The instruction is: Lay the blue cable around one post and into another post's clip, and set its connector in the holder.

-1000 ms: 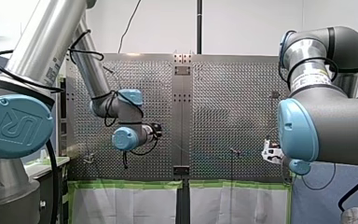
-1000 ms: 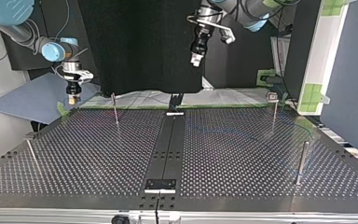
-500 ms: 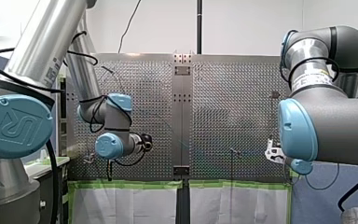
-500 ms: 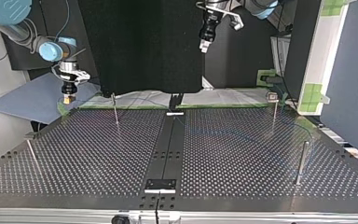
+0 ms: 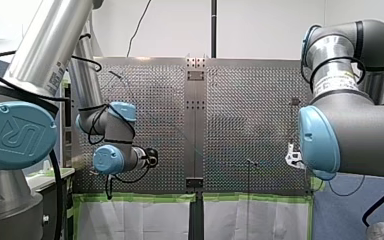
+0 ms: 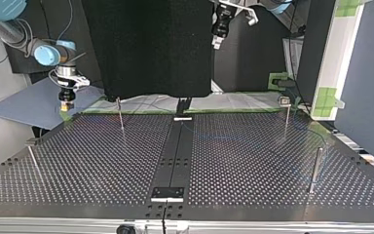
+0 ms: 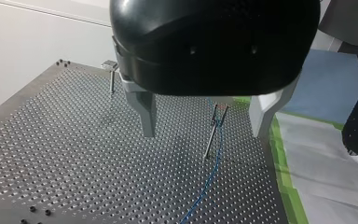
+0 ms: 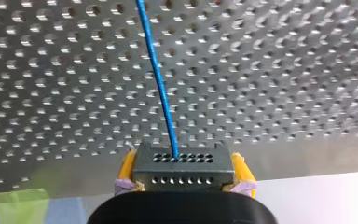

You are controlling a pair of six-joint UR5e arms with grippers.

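In the right wrist view my right gripper [image 8: 181,181] is shut on a dark grey connector [image 8: 181,169], its yellow pads [image 8: 127,169] on both sides. The blue cable [image 8: 157,79] leaves the connector and runs out over the perforated table. In the top view this gripper [image 6: 65,103] hangs beyond the table's far left corner. My left gripper [image 7: 205,119] is open, with nothing between its metal fingers [image 7: 147,112]. Ahead of it stands a clip post [image 7: 212,133] with the blue cable [image 7: 214,163] passing it. In the top view it [image 6: 218,40] is high above the far edge.
Several thin posts stand on the table: one far left [image 6: 120,114], one far right with a clip [image 6: 286,114], a thicker one near right [image 6: 315,168], one near left [image 6: 34,163]. A black strip [image 6: 175,156] runs down the middle. Green tape and a blue sheet [image 6: 29,102] lie beyond the far edge.
My left gripper has risen and drifted toward the top view's right. My right gripper, still holding the connector, has shifted toward that view's left, away from the table's corner.
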